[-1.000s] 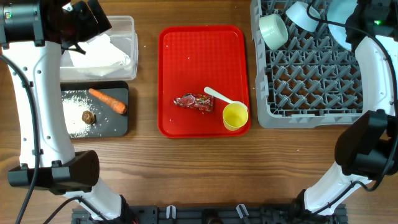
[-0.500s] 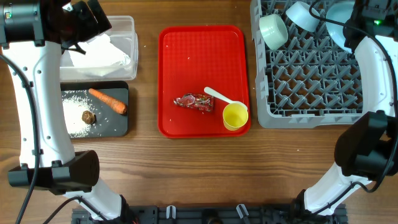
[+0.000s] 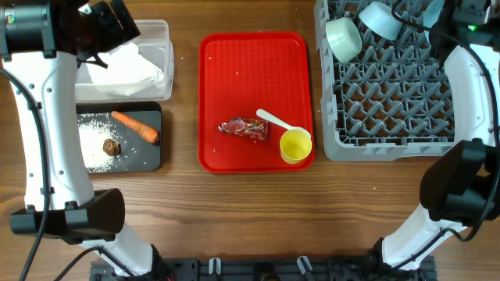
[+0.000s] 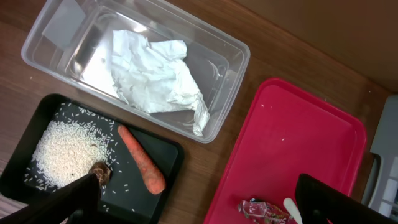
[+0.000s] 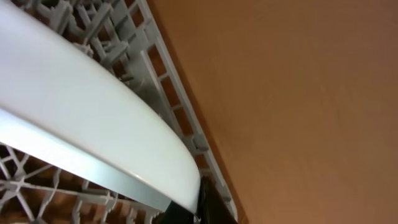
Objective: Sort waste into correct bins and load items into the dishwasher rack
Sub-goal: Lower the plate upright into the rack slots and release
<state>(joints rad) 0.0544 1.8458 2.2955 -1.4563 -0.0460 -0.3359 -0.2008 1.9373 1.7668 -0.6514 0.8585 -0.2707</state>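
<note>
Right hand [image 5: 188, 210] (left hand [image 4: 199, 200] spread wide, empty) pinches the plate [image 5: 81, 118] rim.

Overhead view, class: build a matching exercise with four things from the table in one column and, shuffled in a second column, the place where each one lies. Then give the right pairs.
Column one:
1. carrot
2. crumpled napkin
3. yellow cup
4. mint bowl

Column two:
A. clear tub
B. grey rack
C. black tray
D. red tray

Pairs: 1-C, 2-A, 3-D, 4-B
</note>
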